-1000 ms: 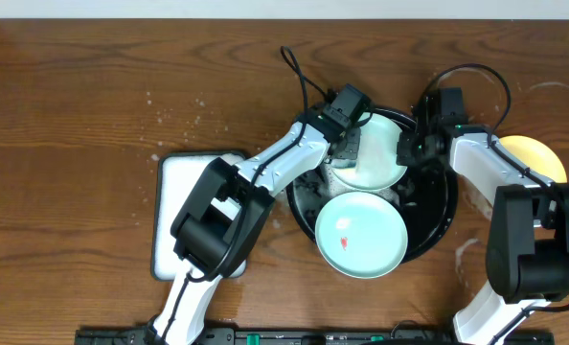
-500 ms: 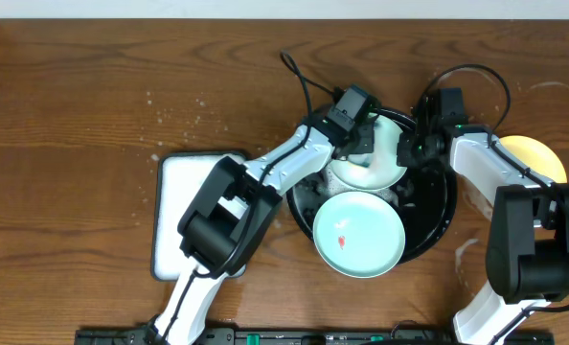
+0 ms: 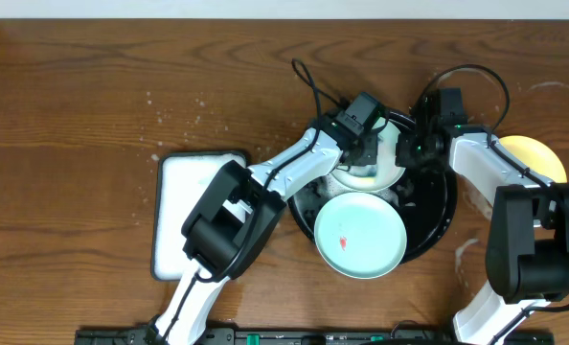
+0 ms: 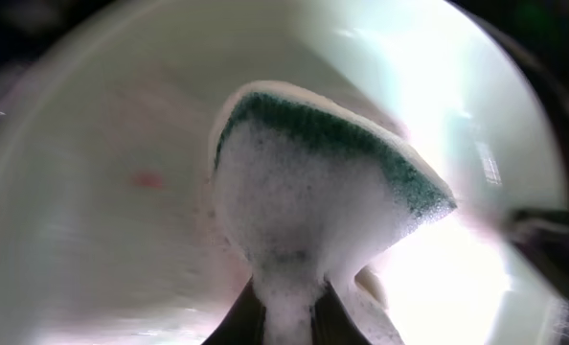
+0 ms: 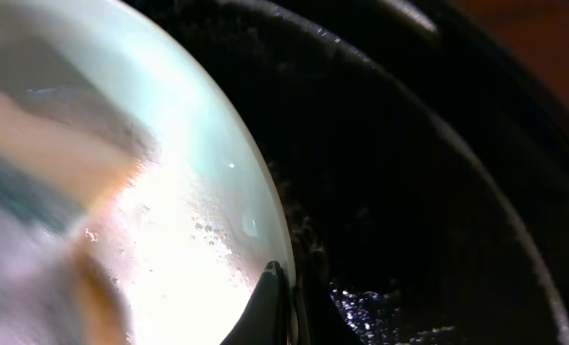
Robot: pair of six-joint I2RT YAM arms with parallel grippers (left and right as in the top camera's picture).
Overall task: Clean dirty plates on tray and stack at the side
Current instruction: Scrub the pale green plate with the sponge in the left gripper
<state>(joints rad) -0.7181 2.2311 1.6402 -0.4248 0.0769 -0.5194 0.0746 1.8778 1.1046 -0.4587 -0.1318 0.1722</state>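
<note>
Left gripper [image 4: 286, 311], jaws clamped on a sudsy sponge [image 4: 304, 182], presses it to a mint plate [image 4: 93, 220] in the tray [image 5: 409, 172] while the right gripper [image 5: 283, 287], jaws pinching the rim, steadies it.

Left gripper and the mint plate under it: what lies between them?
A sudsy sponge with a green scrub face, pinched in the left gripper and touching the plate. The left wrist view shows it.

Pale mint plate [image 5: 198, 134], seemingly green-faced sponge [image 4: 313, 192]
</note>
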